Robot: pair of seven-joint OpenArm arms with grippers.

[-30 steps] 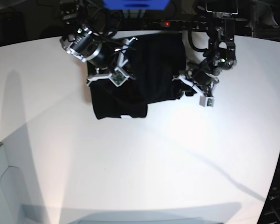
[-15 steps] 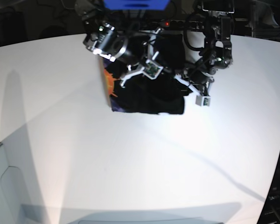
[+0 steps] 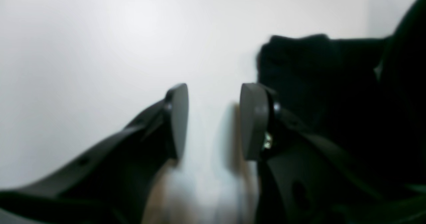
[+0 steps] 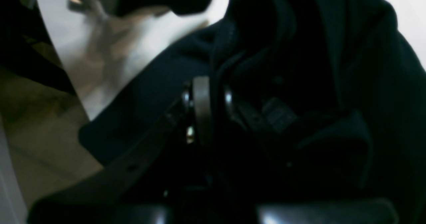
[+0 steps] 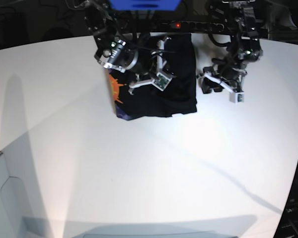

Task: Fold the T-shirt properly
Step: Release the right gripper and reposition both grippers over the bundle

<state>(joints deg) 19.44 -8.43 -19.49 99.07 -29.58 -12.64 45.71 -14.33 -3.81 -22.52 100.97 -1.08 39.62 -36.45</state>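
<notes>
The black T-shirt [image 5: 176, 91] lies partly folded at the back of the white table [image 5: 139, 168], its orange print [image 5: 116, 87] showing on the left edge. My right gripper [image 5: 165, 64] hovers over the shirt's middle. In the right wrist view this right gripper [image 4: 214, 96] is shut on a fold of the black T-shirt [image 4: 332, 67]. My left gripper [image 5: 205, 82] sits just right of the shirt, off the cloth. Seen from the left wrist, that left gripper [image 3: 213, 94] is open with only bare table between its fingers, and the T-shirt [image 3: 316, 81] lies to its right.
A dark power strip with a red light [image 5: 177, 25] and cables run along the table's back edge. A blue block [image 5: 144, 4] sits above them. White table surface stretches across the front and both sides.
My right gripper has carried a fold of the shirt rightwards over its middle, exposing the orange print on the left. The left gripper has drawn back up and right, off the shirt's edge.
</notes>
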